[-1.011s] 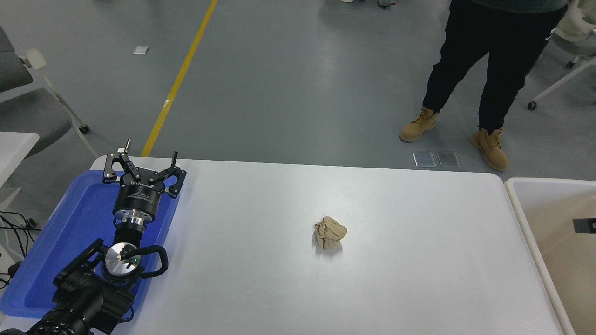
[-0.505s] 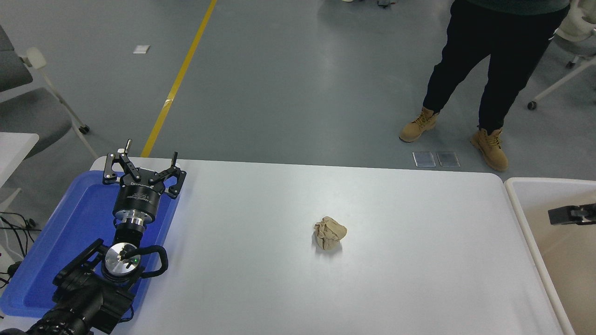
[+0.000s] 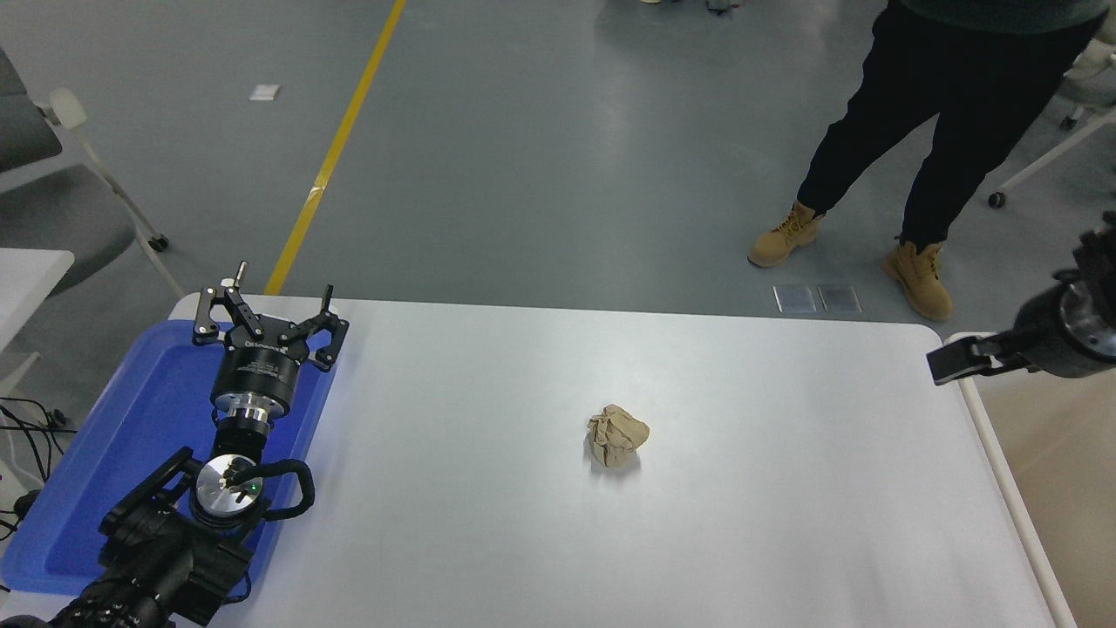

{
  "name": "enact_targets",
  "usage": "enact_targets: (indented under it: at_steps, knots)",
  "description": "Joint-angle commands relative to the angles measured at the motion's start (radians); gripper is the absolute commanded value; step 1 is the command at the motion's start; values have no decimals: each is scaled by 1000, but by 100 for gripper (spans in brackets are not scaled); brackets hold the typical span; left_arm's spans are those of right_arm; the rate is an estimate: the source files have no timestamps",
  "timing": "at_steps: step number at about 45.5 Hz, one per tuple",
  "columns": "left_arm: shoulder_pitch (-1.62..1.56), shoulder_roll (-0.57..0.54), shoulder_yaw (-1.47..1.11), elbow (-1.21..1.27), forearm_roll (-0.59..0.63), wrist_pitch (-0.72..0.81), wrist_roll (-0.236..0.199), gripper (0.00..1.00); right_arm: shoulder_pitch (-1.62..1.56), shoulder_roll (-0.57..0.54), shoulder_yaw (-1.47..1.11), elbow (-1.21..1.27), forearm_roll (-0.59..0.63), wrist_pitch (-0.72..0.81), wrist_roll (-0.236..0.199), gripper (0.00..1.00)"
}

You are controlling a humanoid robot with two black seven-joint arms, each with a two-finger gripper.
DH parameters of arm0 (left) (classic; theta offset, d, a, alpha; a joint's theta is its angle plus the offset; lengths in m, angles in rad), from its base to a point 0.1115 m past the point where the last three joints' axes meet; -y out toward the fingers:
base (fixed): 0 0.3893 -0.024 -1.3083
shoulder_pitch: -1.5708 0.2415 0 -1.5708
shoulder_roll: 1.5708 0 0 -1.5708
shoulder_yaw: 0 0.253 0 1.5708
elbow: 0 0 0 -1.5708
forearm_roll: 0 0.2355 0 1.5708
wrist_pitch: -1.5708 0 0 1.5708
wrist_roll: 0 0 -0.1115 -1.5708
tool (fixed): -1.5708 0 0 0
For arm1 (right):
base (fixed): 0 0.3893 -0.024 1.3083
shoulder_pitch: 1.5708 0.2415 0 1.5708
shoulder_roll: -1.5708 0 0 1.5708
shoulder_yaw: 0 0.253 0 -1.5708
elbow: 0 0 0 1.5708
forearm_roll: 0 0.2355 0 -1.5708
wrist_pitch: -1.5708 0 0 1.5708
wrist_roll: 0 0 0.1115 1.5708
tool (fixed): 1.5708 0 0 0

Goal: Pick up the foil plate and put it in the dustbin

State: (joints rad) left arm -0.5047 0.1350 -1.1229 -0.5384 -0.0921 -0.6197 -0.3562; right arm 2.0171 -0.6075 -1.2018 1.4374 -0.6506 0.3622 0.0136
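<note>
No foil plate shows anywhere in the head view; it is hidden or out of view. The dustbin (image 3: 1003, 488), with a cream-white rim and beige inside, stands against the table's right edge and is cut off by the picture. My right gripper (image 3: 946, 364) reaches in from the right edge, above the dustbin's far left corner and the table's far right corner; its black fingers and round wrist show, with nothing seen in it. My left gripper (image 3: 266, 301) stays parked open over the blue tray at the lower left.
A crumpled tan paper ball (image 3: 617, 436) lies near the middle of the white table (image 3: 741, 523). A flat blue tray (image 3: 131, 436) sits at the left edge under the left arm. A person (image 3: 933, 131) in dark trousers and tan boots stands beyond the far right corner.
My right gripper has come further into view, moving up and left from over the dustbin's inside to its far left corner. The person's legs have shifted slightly right. The left arm has not moved.
</note>
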Motion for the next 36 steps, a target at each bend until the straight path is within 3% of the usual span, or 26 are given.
enact_targets:
  at_steps: [1,20,36]
  knots:
    - [0,0,0,0,0,0,0,100,132,127,-25,100,121,43,0,100]
    - [0,0,0,0,0,0,0,100,318,248,-10,207,351,225,2,100]
    - [0,0,0,0,0,0,0,100,321,477,19,164,677,225,0,100]
